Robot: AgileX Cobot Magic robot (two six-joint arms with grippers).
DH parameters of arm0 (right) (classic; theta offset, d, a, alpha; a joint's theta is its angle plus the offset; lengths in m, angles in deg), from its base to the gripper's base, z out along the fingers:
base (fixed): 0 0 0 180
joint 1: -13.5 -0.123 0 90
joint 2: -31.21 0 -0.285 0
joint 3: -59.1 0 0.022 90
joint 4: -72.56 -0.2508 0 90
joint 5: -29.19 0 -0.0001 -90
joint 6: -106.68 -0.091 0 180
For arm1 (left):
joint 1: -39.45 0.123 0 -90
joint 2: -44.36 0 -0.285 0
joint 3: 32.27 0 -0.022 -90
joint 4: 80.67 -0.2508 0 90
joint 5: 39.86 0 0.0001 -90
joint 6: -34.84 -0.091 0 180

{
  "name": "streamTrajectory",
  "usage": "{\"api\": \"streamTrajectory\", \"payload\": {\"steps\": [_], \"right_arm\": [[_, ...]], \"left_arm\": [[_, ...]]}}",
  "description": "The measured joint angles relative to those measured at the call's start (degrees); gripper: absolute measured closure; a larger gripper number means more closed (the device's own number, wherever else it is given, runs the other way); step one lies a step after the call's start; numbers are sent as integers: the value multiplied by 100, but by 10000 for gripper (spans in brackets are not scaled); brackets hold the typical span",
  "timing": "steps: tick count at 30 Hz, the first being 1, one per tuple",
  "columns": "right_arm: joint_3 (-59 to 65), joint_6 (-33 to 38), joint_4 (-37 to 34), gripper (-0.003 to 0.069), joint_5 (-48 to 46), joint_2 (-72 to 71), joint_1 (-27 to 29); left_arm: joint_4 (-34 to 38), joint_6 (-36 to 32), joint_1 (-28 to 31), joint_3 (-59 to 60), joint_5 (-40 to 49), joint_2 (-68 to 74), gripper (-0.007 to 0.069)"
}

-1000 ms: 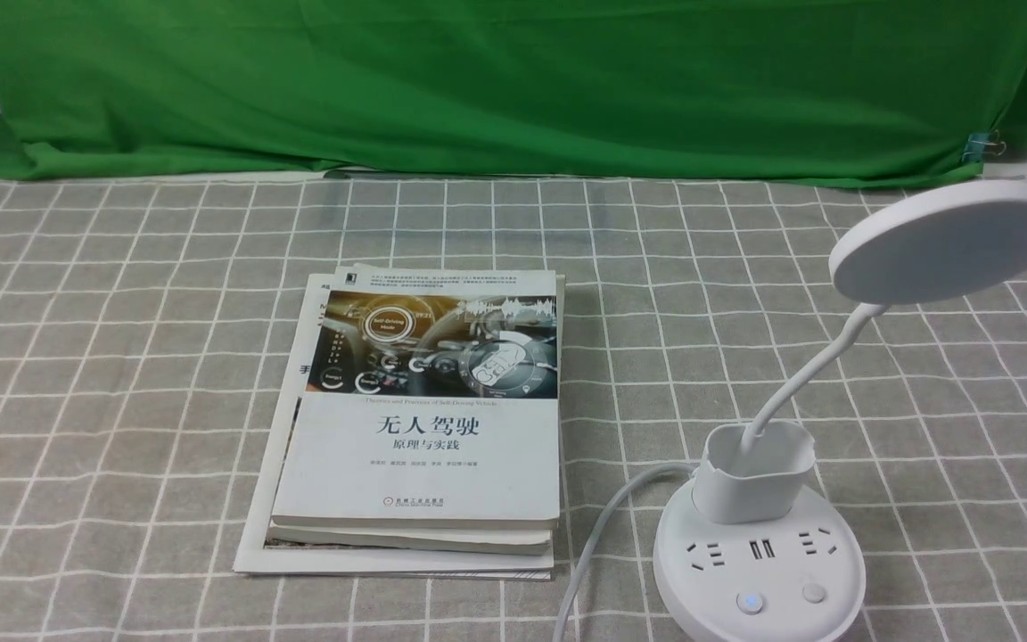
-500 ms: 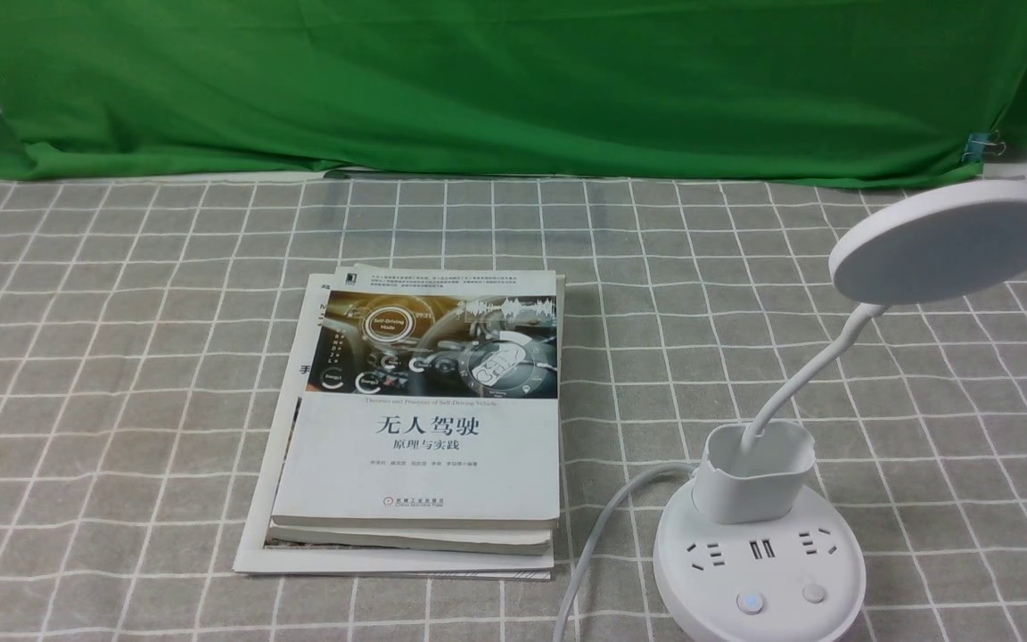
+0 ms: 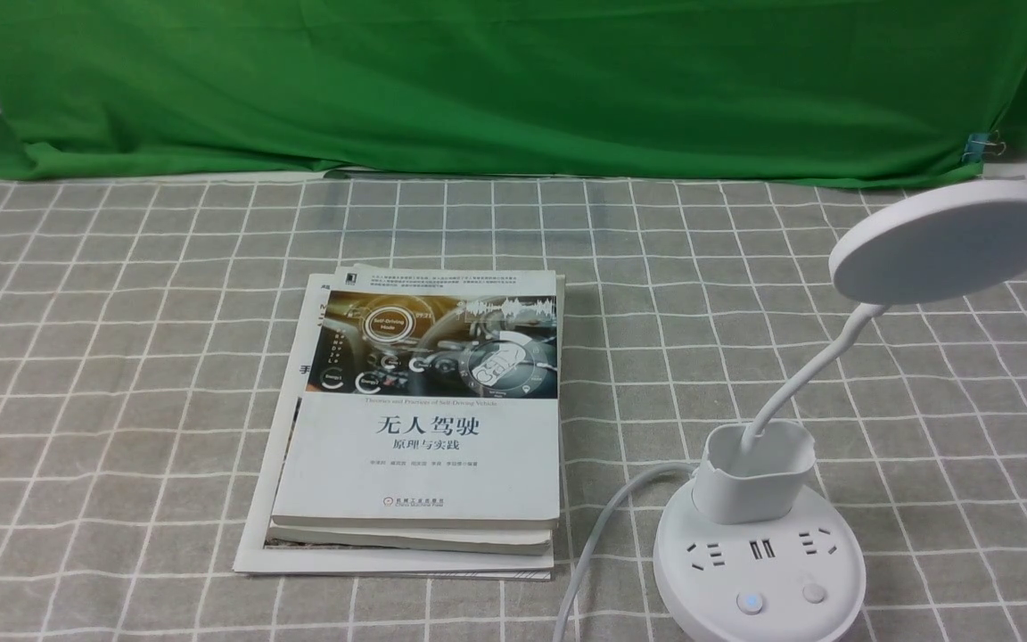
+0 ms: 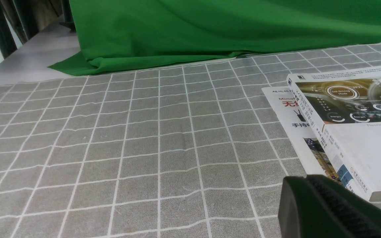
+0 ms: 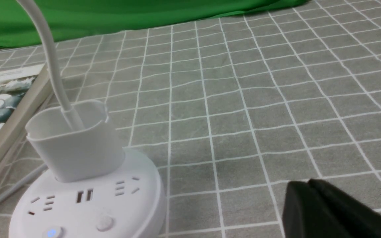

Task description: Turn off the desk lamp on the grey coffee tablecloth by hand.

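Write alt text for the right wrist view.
A white desk lamp stands on the grey coffee tablecloth, a blue light glowing on one base button. Books lie beside it, and the right tool hangs nearby, touching nothing.

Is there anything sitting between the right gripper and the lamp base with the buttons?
Nothing visible. In the right wrist view only bare grey coffee tablecloth lies between the right gripper and the desk lamp; the books lie on its far side.
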Motion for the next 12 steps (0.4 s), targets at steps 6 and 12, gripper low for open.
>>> {"api": "streamTrajectory", "payload": {"steps": [6,12], "right_arm": [[0,-2,0,589,0,0,0],[0,-2,0,568,0,0,0]], "left_arm": [[0,0,0,0,0,0,624],[0,0,0,0,0,0,624]]}}
